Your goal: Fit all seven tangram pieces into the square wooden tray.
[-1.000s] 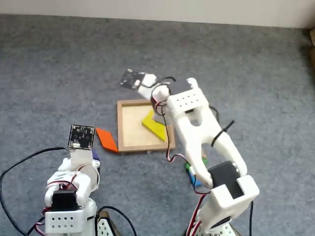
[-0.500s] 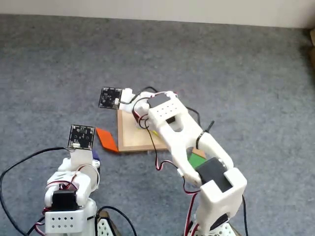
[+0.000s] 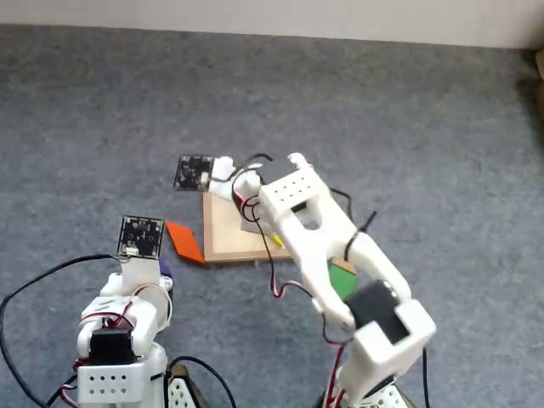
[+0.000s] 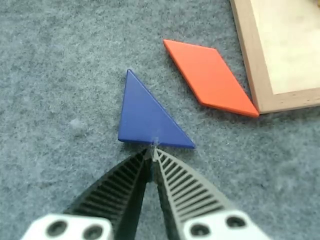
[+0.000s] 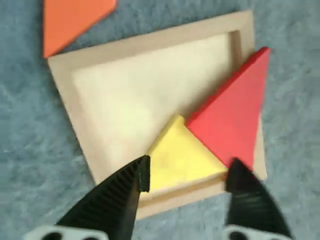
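Note:
The square wooden tray [image 5: 150,95] holds a yellow triangle [image 5: 180,160] that leans on its rim. A red triangle [image 5: 232,115] lies tilted across the rim beside it. My right gripper [image 5: 187,175] is open just above the yellow triangle, one finger on each side of it. In the high view the right arm [image 3: 293,200] covers most of the tray [image 3: 223,246]. My left gripper [image 4: 151,150] is shut and empty, its tips touching the edge of a blue triangle [image 4: 147,117] on the carpet. An orange parallelogram [image 4: 210,77] lies between that triangle and the tray's corner [image 4: 260,60].
A green piece [image 3: 342,276] lies on the grey carpet under the right arm, near its base. The orange parallelogram [image 3: 184,240] sits against the tray's left side. Open carpet stretches behind and to both sides of the tray.
The right arm swung left across the tray, now hiding the yellow piece in the high view, then eased slightly back. The left arm kept still.

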